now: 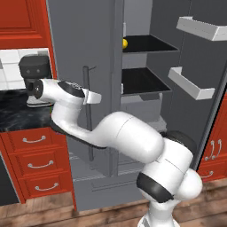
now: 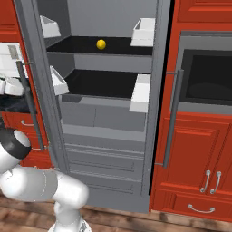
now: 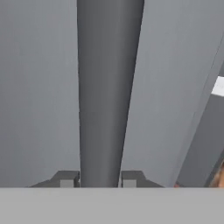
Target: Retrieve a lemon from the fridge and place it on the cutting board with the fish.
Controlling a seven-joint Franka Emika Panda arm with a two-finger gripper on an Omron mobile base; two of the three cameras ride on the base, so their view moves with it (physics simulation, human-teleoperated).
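Light is even and diffuse across all three views, with no single visible source and no hard-edged shadows. The fridge [image 2: 108,136] interior is no dimmer than its doors; its black shelves [image 2: 104,81] read as flat dark planes with a faint sheen. The white arm [image 1: 128,137] shows soft shading, brighter on top, darker underneath. The lemon [image 2: 101,44] stands out as a saturated yellow spot. The renders are low-resolution and slightly soft, with jagged edges. In the hand view the vertical bar handle [image 3: 109,92] carries a smooth gradient, darker along its right side, and everything looks blurred at close range. No glare or edge distortion.
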